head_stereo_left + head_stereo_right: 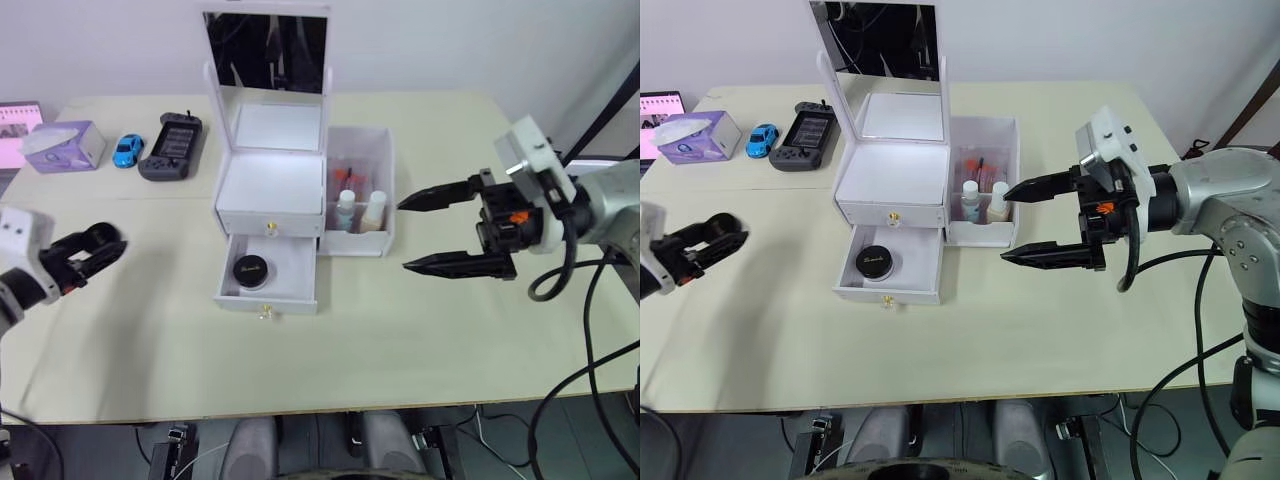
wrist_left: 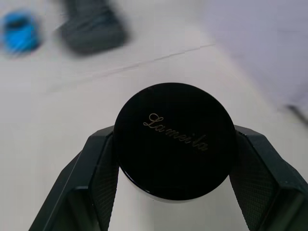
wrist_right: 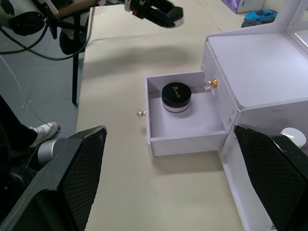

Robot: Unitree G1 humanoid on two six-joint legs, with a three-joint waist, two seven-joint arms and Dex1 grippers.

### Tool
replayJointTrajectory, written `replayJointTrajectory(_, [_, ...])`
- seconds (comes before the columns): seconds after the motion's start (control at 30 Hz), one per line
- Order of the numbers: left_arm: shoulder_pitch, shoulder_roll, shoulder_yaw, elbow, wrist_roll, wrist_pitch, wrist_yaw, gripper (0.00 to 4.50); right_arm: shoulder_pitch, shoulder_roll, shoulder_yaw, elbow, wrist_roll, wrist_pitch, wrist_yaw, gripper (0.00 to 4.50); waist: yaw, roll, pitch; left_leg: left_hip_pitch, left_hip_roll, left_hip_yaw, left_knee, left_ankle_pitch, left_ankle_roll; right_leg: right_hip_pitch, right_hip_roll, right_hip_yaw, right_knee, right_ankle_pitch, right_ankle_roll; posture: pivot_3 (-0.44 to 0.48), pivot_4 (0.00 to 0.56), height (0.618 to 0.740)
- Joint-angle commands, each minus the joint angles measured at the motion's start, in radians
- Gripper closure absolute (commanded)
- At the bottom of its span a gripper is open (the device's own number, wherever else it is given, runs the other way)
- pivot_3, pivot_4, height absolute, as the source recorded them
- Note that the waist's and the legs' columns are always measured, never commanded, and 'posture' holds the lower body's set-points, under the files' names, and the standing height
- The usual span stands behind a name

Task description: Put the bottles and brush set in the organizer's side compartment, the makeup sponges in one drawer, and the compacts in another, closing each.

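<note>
Over at the left edge of the table [image 1: 420,340], left gripper [image 1: 92,247] clamped on a black-topped compact [image 2: 174,138], gold script plain on the lid in the wrist view, well apart from the organizer [image 1: 290,190]. Right gripper [image 1: 440,232] hovering just beside the side compartment [image 1: 384,190], fingers spread wide, nothing between them.

Side compartment looking stocked: two white-capped bottles [image 1: 358,211] standing at the front, and behind them something slim and pink-orange, probably the brush set [image 1: 347,179], though too small to be sure. Lower drawer [image 1: 268,275] pulled out, second compact [image 1: 250,270] lying inside with room next to it. Upper drawer [image 1: 270,220] pushed shut, gold knob facing front. No pink sponges anywhere on the tabletop, so likely tucked away in that shut drawer, though contents hidden.

Off at the far left corner, purple tissue box [image 1: 66,145], blue toy car [image 1: 127,150] and dark game controller [image 1: 171,146], none of it part of the job.

By the look of things, well past the halfway mark. Remaining: carry the held compact across to the open drawer, drop it beside its twin, then push that drawer closed. Right gripper not yet placed for the push.
</note>
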Motion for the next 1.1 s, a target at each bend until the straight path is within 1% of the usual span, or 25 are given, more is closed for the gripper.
replayJointTrajectory(0.03, [-0.023,0.021,-0.052,-0.118,-0.069,0.024,-0.106,1.83,-0.001,-0.006,-0.02,-0.017,0.012,-0.012,-0.003,0.0,0.0,0.0,0.0,0.0,0.0,0.0,0.0,0.0,0.0,0.0,0.0,0.0,0.0,0.0,0.0,0.0,0.15,0.74])
replayJointTrajectory(0.1, [-0.078,0.039,-0.118,-0.174,-0.089,0.055,-0.148,1.83,0.0,-0.002,-0.025,-0.023,0.019,-0.007,-0.014,0.0,-0.001,0.0,0.0,0.0,0.0,0.0,0.0,0.0,0.0,0.0,0.0,0.0,0.0,0.0,0.0,0.0,0.15,0.74])
replayJointTrajectory(0.17, [-0.119,0.067,-0.187,-0.22,-0.083,0.059,-0.209,1.83,0.006,-0.002,-0.032,-0.033,0.028,-0.001,-0.025,0.0,0.0,0.0,0.0,0.0,0.0,-0.001,0.0,0.0,0.0,0.0,0.001,0.0,0.001,0.0,0.0,0.0,0.15,0.74])
replayJointTrajectory(0.2, [-0.126,0.076,-0.202,-0.225,-0.078,0.057,-0.225,1.83,0.007,-0.003,-0.032,-0.035,0.03,0.0,-0.029,0.0,0.0,0.0,0.0,0.0,0.0,-0.001,0.0,0.0,0.0,0.0,0.002,0.0,0.001,0.0,0.0,0.0,0.15,0.74])
replayJointTrajectory(0.23, [-0.153,0.084,-0.242,-0.248,-0.075,0.072,-0.24,1.83,0.017,-0.006,-0.039,-0.044,0.033,0.001,-0.038,0.0,-0.002,0.0,0.0,0.0,0.0,-0.001,0.0,0.0,0.0,0.0,0.002,0.0,0.001,0.0,0.0,0.0,0.15,0.74])
replayJointTrajectory(0.33, [-0.24,0.087,-0.354,-0.324,-0.105,0.196,-0.24,1.83,0.061,-0.01,-0.069,-0.083,0.032,-0.007,-0.078,0.0,-0.001,0.0,0.0,0.0,0.0,-0.001,0.0,0.0,0.0,0.0,0.002,0.0,0.001,0.0,0.0,0.0,0.15,0.74])
replayJointTrajectory(0.4, [-0.263,0.092,-0.396,-0.355,-0.104,0.226,-0.25,1.83,0.077,-0.012,-0.086,-0.102,0.043,-0.001,-0.099,0.0,-0.001,0.0,0.0,0.0,0.0,-0.001,0.0,0.0,0.0,0.001,0.002,0.0,0.001,0.0,0.001,0.0,0.15,0.74])
replayJointTrajectory(0.5, [-0.302,0.093,-0.479,-0.383,-0.055,0.233,-0.252,1.83,0.106,-0.022,-0.119,-0.13,0.066,0.013,-0.127,0.0,-0.002,0.0,0.001,0.0,0.0,-0.001,0.0,0.0,0.0,0.001,0.002,0.0,0.001,0.0,0.001,0.0,0.15,0.74])
replayJointTrajectory(0.57, [-0.353,0.069,-0.545,-0.373,-0.006,0.231,-0.232,1.83,0.129,-0.03,-0.144,-0.149,0.074,0.023,-0.15,0.0,0.0,0.0,0.001,0.0,0.0,-0.001,0.0,0.0,0.0,0.001,0.002,0.0,0.001,0.0,0.001,0.0,0.15,0.74])
replayJointTrajectory(0.7, [-0.435,0.01,-0.632,-0.35,0.054,0.22,-0.214,1.83,0.164,-0.037,-0.179,-0.186,0.091,0.038,-0.2,0.0,0.002,0.0,0.001,0.0,0.0,-0.003,0.002,0.0,0.001,0.002,0.004,0.0,0.001,-0.001,0.002,0.0,0.15,0.74])
replayJointTrajectory(0.87, [-0.483,-0.044,-0.701,-0.318,0.121,0.185,-0.214,1.83,0.188,-0.039,-0.213,-0.228,0.126,0.056,-0.261,0.0,0.0,0.0,0.001,0.001,0.0,-0.003,0.002,0.0,0.001,0.003,0.004,0.0,0.001,-0.001,0.002,0.0,0.15,0.74])
replayJointTrajectory(1.1, [-0.498,-0.095,-0.764,-0.262,0.229,0.112,-0.201,1.83,0.211,-0.051,-0.247,-0.269,0.195,0.073,-0.312,0.0,0.001,0.0,0.001,0.001,0.0,-0.004,0.002,0.0,0.001,0.003,0.004,0.0,0.001,-0.001,0.002,0.0,0.15,0.74])
